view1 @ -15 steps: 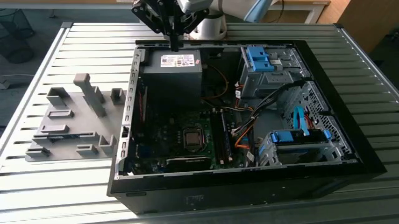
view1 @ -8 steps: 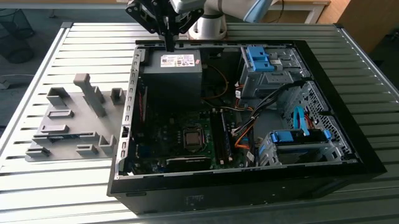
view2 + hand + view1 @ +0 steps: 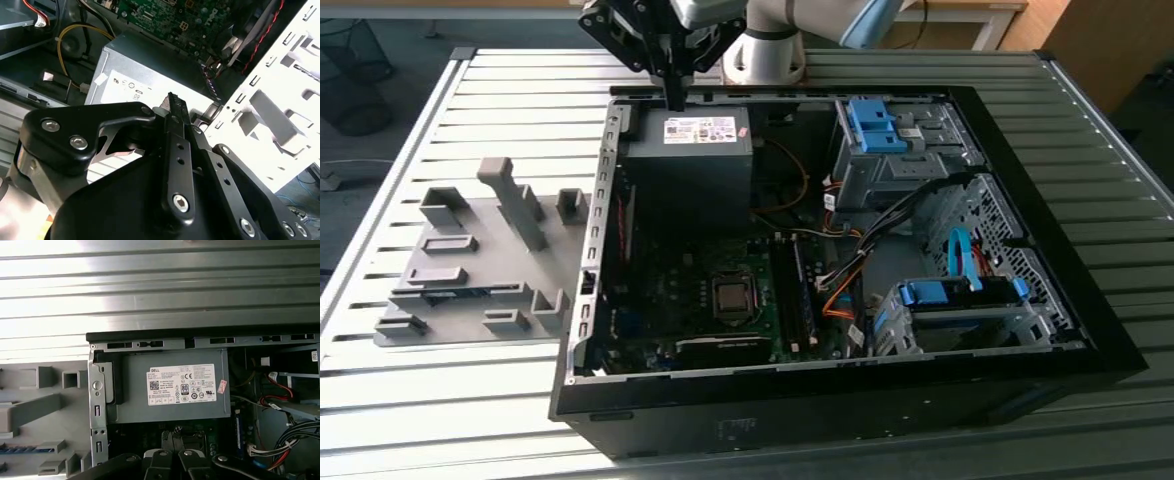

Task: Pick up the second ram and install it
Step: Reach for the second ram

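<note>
A silver slatted metal table (image 3: 427,400) holds a big black open computer case (image 3: 854,392) and a grey plastic holder block (image 3: 454,336). The black gripper (image 3: 675,98) hangs over the grey metal power box (image 3: 687,170), its fingers pinched together on nothing. The second ram (image 3: 20,449), a thin stick with a blue strip, sits in the holder, well apart from it.

Slatted metal table (image 3: 440,420) under open black computer case (image 3: 854,412) and grey fixture plate (image 3: 500,272).
</note>
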`<state>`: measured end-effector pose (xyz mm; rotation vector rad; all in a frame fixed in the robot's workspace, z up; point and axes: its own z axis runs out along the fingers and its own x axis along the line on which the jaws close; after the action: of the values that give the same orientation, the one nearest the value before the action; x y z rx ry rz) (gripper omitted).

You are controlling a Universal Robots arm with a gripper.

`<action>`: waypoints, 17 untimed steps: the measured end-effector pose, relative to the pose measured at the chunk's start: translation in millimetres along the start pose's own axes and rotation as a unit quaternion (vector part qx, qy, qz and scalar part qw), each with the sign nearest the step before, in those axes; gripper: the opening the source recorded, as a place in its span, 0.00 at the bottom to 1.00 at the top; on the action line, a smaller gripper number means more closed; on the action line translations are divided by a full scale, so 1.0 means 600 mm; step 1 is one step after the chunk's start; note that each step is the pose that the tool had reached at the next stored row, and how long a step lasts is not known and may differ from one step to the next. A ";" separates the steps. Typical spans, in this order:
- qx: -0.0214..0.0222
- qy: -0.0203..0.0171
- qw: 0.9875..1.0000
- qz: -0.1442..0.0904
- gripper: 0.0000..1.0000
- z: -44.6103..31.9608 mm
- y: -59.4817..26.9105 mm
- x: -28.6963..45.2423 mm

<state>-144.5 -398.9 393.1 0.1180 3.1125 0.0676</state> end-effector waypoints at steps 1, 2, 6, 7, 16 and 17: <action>0.000 0.000 1.000 0.000 0.11 0.000 0.000 0.001; 0.000 0.000 1.000 0.000 0.11 0.000 0.000 0.002; 0.000 0.000 1.000 0.000 0.11 0.000 -0.001 0.007; 0.000 0.000 1.000 0.000 0.11 0.000 -0.001 0.009; 0.000 0.000 1.000 0.000 0.11 0.000 -0.001 0.016; 0.000 0.000 1.000 0.000 0.11 0.000 -0.001 0.017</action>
<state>-154.8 -398.9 392.8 0.1180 3.1124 0.0678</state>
